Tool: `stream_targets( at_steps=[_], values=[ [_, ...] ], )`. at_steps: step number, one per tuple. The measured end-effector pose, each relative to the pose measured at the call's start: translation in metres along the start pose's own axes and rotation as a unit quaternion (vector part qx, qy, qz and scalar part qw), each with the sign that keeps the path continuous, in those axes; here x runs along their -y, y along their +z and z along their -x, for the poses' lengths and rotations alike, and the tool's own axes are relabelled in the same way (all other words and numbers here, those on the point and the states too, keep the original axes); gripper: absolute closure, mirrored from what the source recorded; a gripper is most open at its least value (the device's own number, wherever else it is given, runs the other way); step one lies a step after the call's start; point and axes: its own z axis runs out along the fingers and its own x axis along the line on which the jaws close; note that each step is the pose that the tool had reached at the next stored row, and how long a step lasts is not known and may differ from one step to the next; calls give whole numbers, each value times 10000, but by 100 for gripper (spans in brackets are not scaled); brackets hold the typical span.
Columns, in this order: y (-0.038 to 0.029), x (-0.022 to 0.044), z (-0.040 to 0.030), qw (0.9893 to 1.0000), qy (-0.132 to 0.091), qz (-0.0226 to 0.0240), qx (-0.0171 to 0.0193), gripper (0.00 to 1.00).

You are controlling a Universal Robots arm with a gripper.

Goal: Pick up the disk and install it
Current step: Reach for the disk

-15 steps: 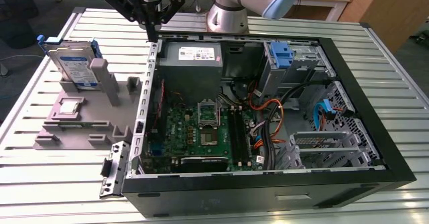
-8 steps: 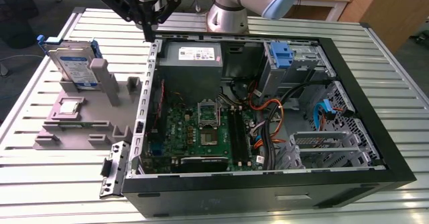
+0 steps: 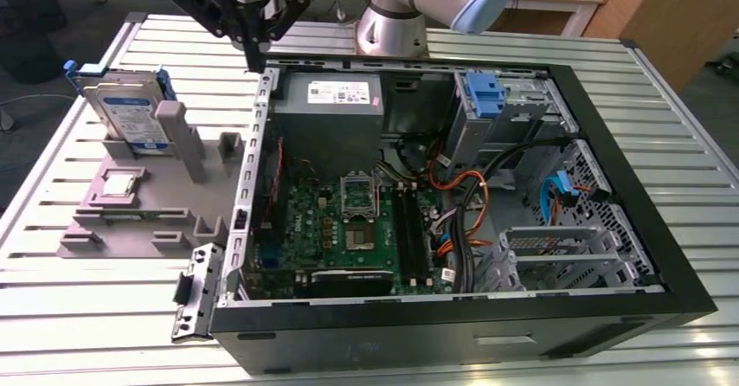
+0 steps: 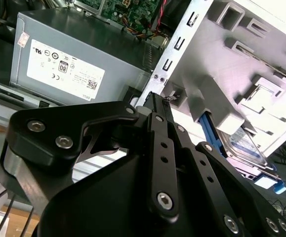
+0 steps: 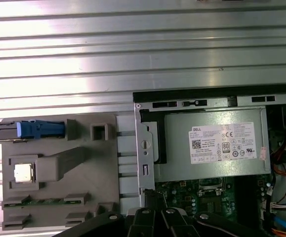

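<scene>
The disk (image 3: 121, 113) is a silver drive with a blue-and-white label in a blue bracket. It stands on edge in a grey holder (image 3: 138, 221) at the exterior view's left, outside the computer case. In the first wrist view the disk (image 5: 34, 129) is seen edge-on, and the second wrist view shows the disk (image 4: 241, 148) beside the holder's post. My gripper (image 3: 252, 64) hangs above the case's back corner, to the exterior view's right of the disk and apart from it. Its black fingers (image 4: 157, 123) meet at the tips, shut, with nothing between them.
The open computer case (image 3: 646, 230) lies on a slatted metal table (image 3: 93, 317). Inside are a grey power supply (image 3: 329, 100), a green motherboard (image 3: 346, 230), cables, and a blue-tabbed drive bay (image 3: 491, 96). A small square processor chip (image 3: 121, 185) rests in the holder.
</scene>
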Motion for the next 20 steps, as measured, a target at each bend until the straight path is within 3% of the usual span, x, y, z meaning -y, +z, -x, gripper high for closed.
stream_targets(
  at_steps=[7,20],
  values=[
    [-1,2,-18,10000,0,0,0,89],
    [-1,8,-115,10000,0,0,0,89]
  ],
)
